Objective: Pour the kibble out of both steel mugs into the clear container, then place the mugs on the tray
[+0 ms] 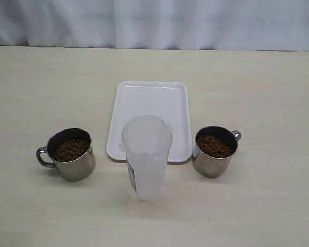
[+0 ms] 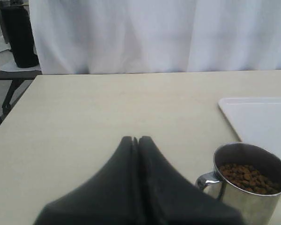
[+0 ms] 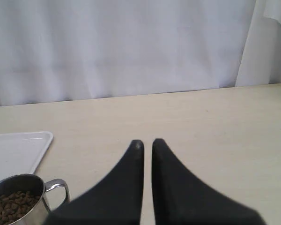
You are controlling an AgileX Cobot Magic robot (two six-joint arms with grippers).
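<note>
Two steel mugs stand on the table, both holding kibble. The left mug (image 1: 71, 154) has its handle pointing left, and its kibble (image 1: 70, 149) shows inside. The right mug (image 1: 215, 151) carries kibble (image 1: 213, 146) too. Between them rises the clear container (image 1: 147, 154), upright, just in front of the white tray (image 1: 150, 103). Neither gripper shows in the exterior view. My left gripper (image 2: 135, 138) is shut and empty, with a mug (image 2: 250, 187) beside it. My right gripper (image 3: 147, 142) is shut to a thin slit, holding nothing, apart from the mug (image 3: 18, 201).
A white curtain (image 1: 154, 23) hangs behind the table's far edge. In the left wrist view a black stand (image 2: 18, 37) and a dark frame sit beyond the table's side edge. The tray (image 2: 262, 122) holds nothing.
</note>
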